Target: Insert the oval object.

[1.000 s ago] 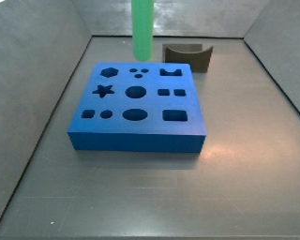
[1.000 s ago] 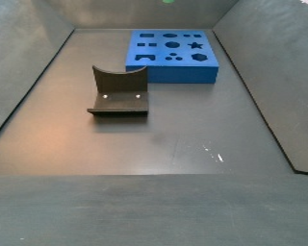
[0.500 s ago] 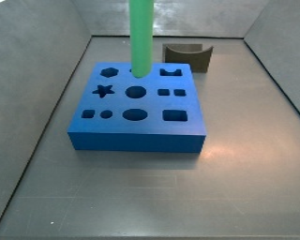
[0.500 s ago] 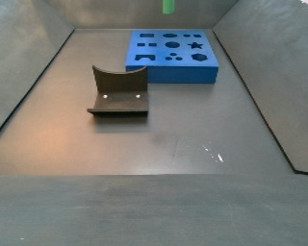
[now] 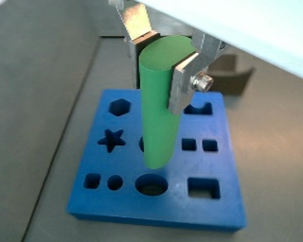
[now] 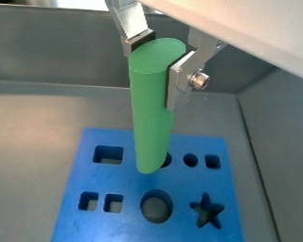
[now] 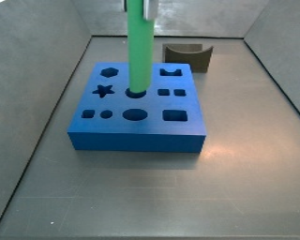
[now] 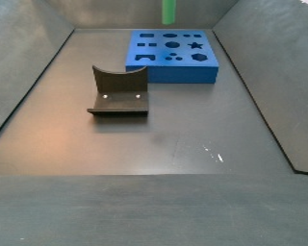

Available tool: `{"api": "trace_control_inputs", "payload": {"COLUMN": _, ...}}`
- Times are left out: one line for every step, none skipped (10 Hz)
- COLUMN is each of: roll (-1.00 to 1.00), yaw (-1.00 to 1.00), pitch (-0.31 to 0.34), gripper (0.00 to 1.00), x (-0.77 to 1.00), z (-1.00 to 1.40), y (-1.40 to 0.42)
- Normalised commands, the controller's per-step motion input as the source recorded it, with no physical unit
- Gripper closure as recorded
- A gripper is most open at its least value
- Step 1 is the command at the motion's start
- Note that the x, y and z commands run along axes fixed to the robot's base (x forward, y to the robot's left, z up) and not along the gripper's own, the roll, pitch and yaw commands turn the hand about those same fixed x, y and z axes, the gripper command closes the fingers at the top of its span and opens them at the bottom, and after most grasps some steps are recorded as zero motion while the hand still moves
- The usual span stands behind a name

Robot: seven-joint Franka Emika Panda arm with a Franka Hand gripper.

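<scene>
Moved: oval object (image 7: pixel 139 52) lower, tip still above the blue block (image 7: pixel 138 136).
Gripper (image 5: pixel 165 59): jaws clamped on the rod's top.

A dark grey curved block (image 8: pixel 118 92) on a flat base is seen on the bare grey bench (image 8: pixel 183 144), close to the blue block. In a side view it (image 7: pixel 190 56) is placed near the far edge of the bench, close to the back wall. Grey walls (image 7: pixel 40 56) are seen rising along the bench's edges. A small bright glint (image 8: pixel 211 152) is noted on the bench surface.
</scene>
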Motion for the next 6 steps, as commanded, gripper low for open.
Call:
{"api": "trace_control_inputs", "payload": {"roll": -0.01, "yaw": -1.00, "pitch": 0.000, "gripper": 1.00, "x": 0.00, "z": -0.34, "y": 0.00}}
{"api": "trace_control_inputs", "payload": {"roll": -0.04, "yaw": -1.00, "pitch": -0.026, "gripper": 1.00, "x": 0.00, "z": -0.31, "y": 0.00}}
{"api": "trace_control_inputs", "payload": {"roll": -0.05, "yaw": -1.00, "pitch": -0.057, "gripper": 1.00, "x": 0.00, "z": -0.31, "y": -0.01}}
{"api": "trace_control_inputs", "payload": {"roll": -0.04, "yaw": -1.00, "pitch": -0.064, "gripper": 1.00, "x": 0.00, "z": -0.31, "y": 0.00}}
{"api": "trace_control_inputs", "payload": {"roll": -0.03, "yaw": -1.00, "pitch": -0.044, "gripper": 1.00, "x": 0.00, "z": -0.29, "y": 0.00}}
{"api": "trace_control_inputs", "payload": {"roll": -0.01, "yaw": -1.00, "pitch": -0.031, "gripper": 1.00, "x": 0.00, "z": -0.03, "y": 0.00}}
